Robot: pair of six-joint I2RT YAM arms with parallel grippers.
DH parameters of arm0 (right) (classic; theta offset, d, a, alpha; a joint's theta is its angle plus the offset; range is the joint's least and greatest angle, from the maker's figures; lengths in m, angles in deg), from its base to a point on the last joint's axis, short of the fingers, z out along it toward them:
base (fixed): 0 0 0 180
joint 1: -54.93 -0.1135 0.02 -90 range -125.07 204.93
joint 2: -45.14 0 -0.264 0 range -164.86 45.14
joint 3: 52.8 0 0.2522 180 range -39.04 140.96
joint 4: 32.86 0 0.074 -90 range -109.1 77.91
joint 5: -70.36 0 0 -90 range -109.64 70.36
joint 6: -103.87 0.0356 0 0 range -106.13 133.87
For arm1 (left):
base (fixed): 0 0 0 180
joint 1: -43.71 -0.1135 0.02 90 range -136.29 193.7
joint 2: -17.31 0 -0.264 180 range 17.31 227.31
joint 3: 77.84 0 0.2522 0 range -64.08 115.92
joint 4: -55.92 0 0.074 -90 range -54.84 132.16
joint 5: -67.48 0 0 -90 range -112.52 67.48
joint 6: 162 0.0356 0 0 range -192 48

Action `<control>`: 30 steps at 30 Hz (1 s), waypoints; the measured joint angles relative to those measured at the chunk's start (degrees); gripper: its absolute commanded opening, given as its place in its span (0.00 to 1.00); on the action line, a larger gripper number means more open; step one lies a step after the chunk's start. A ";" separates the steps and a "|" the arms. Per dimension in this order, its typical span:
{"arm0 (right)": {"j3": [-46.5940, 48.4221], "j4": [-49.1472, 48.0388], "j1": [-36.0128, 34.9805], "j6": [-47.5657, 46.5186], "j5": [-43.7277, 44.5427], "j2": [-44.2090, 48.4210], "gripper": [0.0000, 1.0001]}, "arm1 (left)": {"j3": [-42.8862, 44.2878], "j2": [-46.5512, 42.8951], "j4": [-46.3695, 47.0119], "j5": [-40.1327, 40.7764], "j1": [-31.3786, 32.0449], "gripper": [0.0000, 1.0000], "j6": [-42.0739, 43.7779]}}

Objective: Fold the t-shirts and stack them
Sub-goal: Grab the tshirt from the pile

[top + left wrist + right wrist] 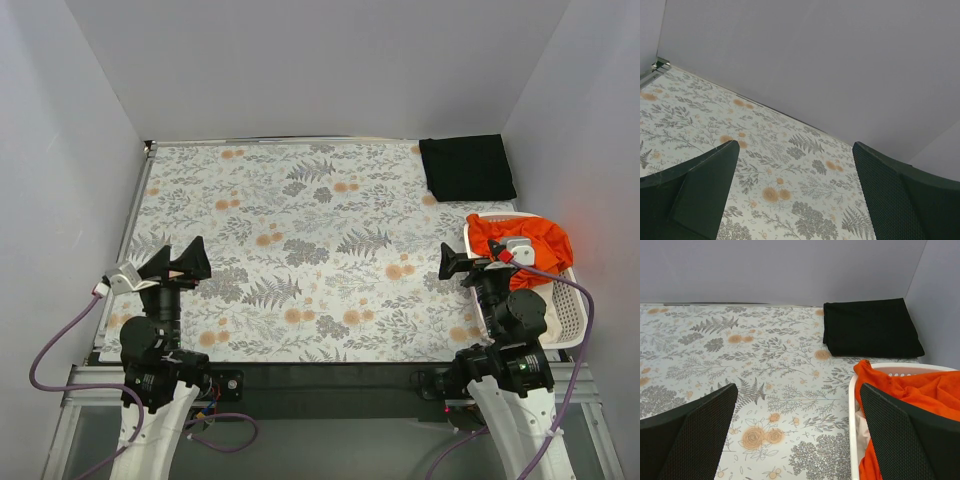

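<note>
1. The black tee [467, 167] lay folded flat at the far right corner of the table [300, 230], likely parked there as the base of the stack.
2. The orange tee [522, 243] sat crumpled in the basket [570, 325] at the right edge, partly draped over its rim; I judged it not yet folded.
3. The right gripper [466, 262] hovered just beside the basket, jaws wide apart and holding nothing, well placed to reach the orange cloth.
4. The left gripper [183, 255] hung over the near left of the table, also wide open and empty, well apart from both tees, probably waiting for cloth to spread.
</note>
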 measured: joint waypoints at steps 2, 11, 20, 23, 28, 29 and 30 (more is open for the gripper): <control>0.00 0.02 0.00 0.02 0.17 0.17 0.98 | 0.00 -0.37 0.00 0.00 0.00 0.90 -0.02; 4.09 1.57 0.00 2.08 3.10 -9.16 0.98 | -0.42 -0.55 -0.31 0.02 0.00 0.89 -0.74; 15.10 6.93 0.11 8.20 15.23 -31.67 0.95 | -0.42 -0.57 -3.69 0.83 1.11 0.89 -3.76; 16.17 8.07 1.36 10.08 19.39 -38.95 0.93 | -0.42 -0.59 -4.52 0.90 1.66 0.89 -4.07; 17.51 9.75 7.67 13.18 24.28 -49.42 0.93 | -0.42 -0.59 -4.85 1.16 2.54 0.89 -4.26; 17.79 10.01 9.75 13.99 25.11 -50.97 0.93 | -0.42 -0.59 -4.85 1.22 2.73 0.89 -4.26; 17.88 9.99 11.28 14.47 25.79 -52.02 0.93 | -0.42 -0.59 -4.90 1.29 2.89 0.89 -4.24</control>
